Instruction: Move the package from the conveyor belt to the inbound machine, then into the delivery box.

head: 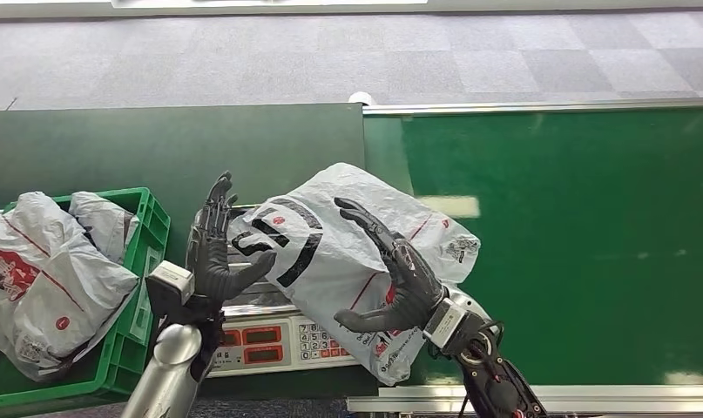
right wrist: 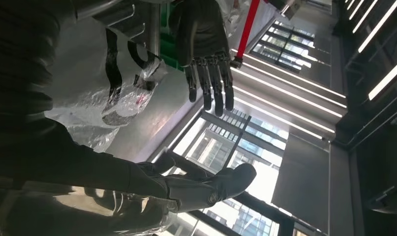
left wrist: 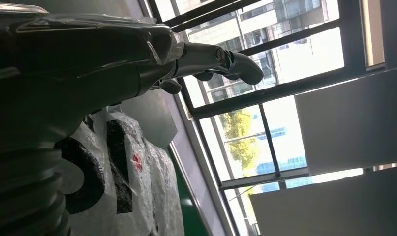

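On the scale (head: 282, 335) at the near edge, between the green crate (head: 147, 231) on the left and the belt (head: 574, 244) on the right, the package (head: 348, 252) lies for weighing, left hand (head: 212, 257) and right hand (head: 400, 279) flanking it, fingers spread, holding nothing.

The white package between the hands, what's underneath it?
The package lies on a scale; its keypad and red displays show in front. The weighing platform is mostly covered. The package's right end overhangs the green belt.

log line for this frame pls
stage: package on inbound machine | left hand: open, beside package | right hand: open, over package | delivery box: holds other bags
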{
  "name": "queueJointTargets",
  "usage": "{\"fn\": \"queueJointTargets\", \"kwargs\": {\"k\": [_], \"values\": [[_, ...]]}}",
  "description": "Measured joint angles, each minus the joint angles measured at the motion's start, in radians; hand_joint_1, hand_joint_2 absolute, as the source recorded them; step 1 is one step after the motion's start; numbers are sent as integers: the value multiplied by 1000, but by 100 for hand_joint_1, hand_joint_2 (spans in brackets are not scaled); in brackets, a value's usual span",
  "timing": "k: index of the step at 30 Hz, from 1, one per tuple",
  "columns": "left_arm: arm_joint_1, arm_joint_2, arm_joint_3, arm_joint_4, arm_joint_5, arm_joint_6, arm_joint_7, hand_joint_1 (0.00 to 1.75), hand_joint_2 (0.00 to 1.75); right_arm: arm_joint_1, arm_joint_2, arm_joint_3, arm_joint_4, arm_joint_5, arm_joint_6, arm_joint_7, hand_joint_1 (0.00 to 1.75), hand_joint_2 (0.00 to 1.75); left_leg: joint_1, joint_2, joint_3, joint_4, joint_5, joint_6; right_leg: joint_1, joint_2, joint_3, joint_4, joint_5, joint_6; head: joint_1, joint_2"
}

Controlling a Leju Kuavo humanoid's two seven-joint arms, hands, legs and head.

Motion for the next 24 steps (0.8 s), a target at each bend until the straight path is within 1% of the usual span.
{"fn": "queueJointTargets", "kwargs": {"k": [2,5,9,14,16,19,21,22,24], "values": [[11,4,0,-8,-25,20,6,0,175,7,-3,-20,-14,-24,30,-4,0,175,0,-1,0,0,0,0,0,0,0,0,0,0,0,0],[20,7,2,-21,-30,33,7,0,175,10,-7,-44,-28,-39,47,-5,0,175,-1,-1,0,0,0,0,0,0,0,0,0,0,0,0],[24,10,3,-33,-31,39,6,0,175,11,-10,-59,-39,-41,52,-5,0,175,0,-1,0,0,0,0,0,0,0,0,0,0,0,0],[45,12,17,-65,-23,74,-19,0,175,15,-14,-73,-47,-46,40,-21,0,175,0,0,0,0,0,0,0,0,0,0,0,0,0,0],[62,16,22,-85,-33,76,-29,0,175,29,-16,-89,-65,-36,-15,-29,0,175,0,-1,0,0,0,0,0,0,0,0,0,0,0,0],[91,25,22,-111,-94,80,-33,0,175,61,-17,-135,-111,-14,-160,-15,0,175,0,-1,0,0,0,0,0,0,0,0,0,0,0,0],[101,34,12,-124,-207,97,-9,0,175,84,-17,-175,-136,-8,-243,15,0,175,0,-2,0,0,0,0,-1,-1,-1,0,0,0,0,0],[100,40,1,-128,-291,108,18,0,175,95,-17,-198,-144,-10,-268,30,0,175,0,-2,0,0,0,0,-1,-1,-1,-1,0,0,0,0],[88,51,-27,-127,-447,115,89,0,175,118,-19,-242,-150,-18,-290,47,0,175,-1,-2,0,0,0,0,-1,-1,0,-1,0,0,0,0]]}}
